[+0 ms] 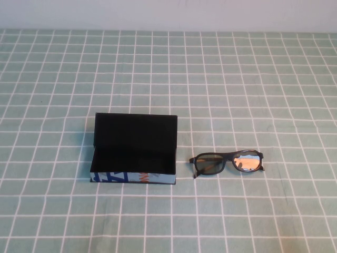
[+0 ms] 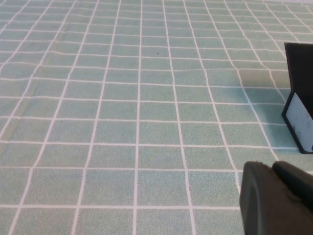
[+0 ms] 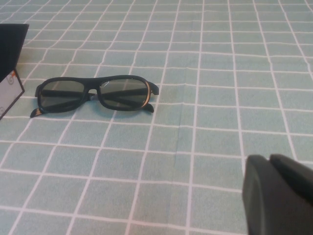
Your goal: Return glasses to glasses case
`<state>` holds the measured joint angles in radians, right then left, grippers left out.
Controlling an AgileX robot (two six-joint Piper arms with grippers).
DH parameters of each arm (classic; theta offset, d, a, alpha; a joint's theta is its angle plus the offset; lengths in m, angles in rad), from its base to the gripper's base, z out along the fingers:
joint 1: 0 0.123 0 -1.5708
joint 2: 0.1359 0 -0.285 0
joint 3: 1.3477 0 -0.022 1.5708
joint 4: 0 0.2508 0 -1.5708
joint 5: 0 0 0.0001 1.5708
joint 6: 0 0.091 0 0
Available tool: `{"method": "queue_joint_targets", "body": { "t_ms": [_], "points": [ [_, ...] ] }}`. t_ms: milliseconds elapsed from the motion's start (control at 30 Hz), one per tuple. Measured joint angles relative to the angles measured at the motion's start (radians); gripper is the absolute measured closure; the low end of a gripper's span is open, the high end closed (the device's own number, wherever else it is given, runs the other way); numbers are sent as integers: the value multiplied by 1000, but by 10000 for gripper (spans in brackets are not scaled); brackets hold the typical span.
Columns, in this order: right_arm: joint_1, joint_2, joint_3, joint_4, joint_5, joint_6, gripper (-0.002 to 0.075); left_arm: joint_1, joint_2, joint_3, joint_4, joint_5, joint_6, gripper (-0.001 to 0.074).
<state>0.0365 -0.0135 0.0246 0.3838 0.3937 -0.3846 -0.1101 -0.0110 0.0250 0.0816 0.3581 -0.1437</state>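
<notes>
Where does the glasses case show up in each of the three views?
High view: the glasses case sits left of centre, lid open, the glasses to its right.
Left wrist view: only a corner shows at the right edge, beyond the left end effector.
Right wrist view: a sliver at the left edge, near the glasses; right end effector in the corner.
Shared landmark: the case's light printed side.

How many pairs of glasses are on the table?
1. The glasses lie on the tablecloth, right of the open glasses case, apart from it. The left tool and right tool touch neither.
</notes>
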Motion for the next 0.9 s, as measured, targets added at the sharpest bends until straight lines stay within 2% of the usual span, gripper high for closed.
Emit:
{"method": "queue_joint_targets", "body": {
  "t_ms": [900],
  "points": [
    [0,0,1,-10,-8,0,739,0,0,0,3,0,0,734]
  ]
}}
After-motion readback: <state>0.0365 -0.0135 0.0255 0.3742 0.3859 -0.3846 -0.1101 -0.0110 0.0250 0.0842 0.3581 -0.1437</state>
